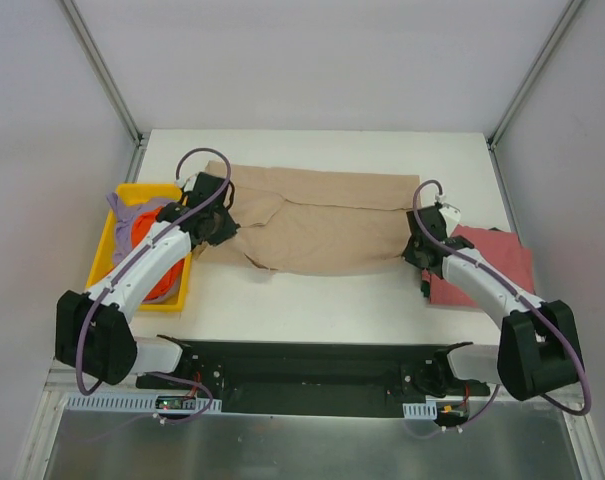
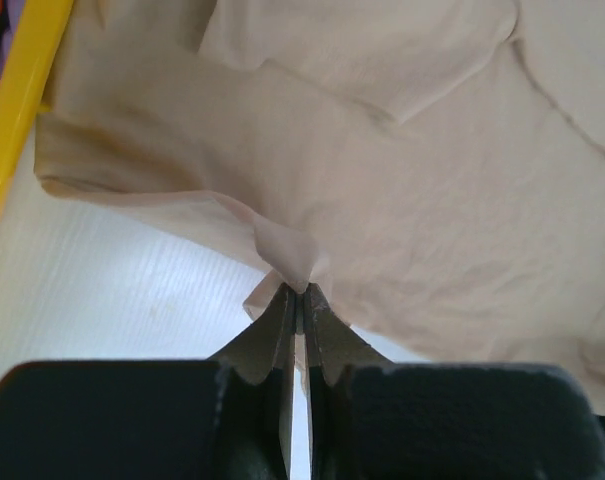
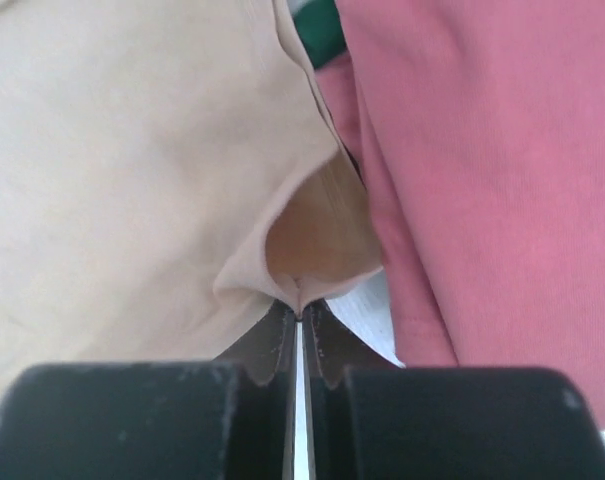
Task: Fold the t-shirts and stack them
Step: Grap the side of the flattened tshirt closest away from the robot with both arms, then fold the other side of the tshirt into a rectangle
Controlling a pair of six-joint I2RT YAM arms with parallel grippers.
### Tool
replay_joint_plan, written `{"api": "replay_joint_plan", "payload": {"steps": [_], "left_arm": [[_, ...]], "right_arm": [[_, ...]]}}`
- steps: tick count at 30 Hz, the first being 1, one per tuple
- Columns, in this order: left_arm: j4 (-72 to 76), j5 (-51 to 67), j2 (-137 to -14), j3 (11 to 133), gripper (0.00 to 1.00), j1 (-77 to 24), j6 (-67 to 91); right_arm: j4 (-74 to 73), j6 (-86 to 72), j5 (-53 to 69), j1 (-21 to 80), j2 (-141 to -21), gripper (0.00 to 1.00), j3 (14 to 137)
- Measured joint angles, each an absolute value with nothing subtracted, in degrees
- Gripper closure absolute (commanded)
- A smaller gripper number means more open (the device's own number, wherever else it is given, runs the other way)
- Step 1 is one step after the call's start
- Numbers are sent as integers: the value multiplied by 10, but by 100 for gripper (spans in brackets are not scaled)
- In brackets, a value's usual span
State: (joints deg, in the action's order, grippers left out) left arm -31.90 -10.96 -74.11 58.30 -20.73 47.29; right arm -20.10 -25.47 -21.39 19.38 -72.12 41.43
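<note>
- Pinching a small tuck of the tan shirt (image 1: pixel 312 220) with the left gripper (image 2: pixel 300 295), fingers pressed together at the near-left edge, close to the yellow bin (image 1: pixel 102 258).
- Pinching likewise with the right gripper (image 3: pixel 300 312) at the near-right edge, closed on a puckered fold of tan cloth just beside the red shirt (image 1: pixel 492 262).
- Spread on the table (image 1: pixel 312 300) between the two arms, long axis running left to right, one layer overlapping another along the far part.
- Stretching away from both grippers toward the far edge. Held at the near edge only, one end per arm, so no nearer to one arm than the other.
- Judged from this: mid-fold on the tan shirt, probably calling for a carry of the near edge away toward the far edge, both ends kept level and taut.
- Some risk of snagging the red shirt on the right, lying so close.
- Heaped in the bin: an orange shirt (image 1: pixel 165 285) and a purple shirt (image 1: pixel 130 208), not yet folded.
</note>
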Motion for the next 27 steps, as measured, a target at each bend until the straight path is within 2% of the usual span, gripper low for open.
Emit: {"api": "replay_joint_plan", "payload": {"steps": [10,27], "left_arm": [[-293,-95,-840,658,100,-168,451],[-289,-60,-1031,884,100,-103,429]], "right_arm": [[-199,-220,-166,156,-805,100,506],[-200,-185,-125,103,-951,100,663]]}}
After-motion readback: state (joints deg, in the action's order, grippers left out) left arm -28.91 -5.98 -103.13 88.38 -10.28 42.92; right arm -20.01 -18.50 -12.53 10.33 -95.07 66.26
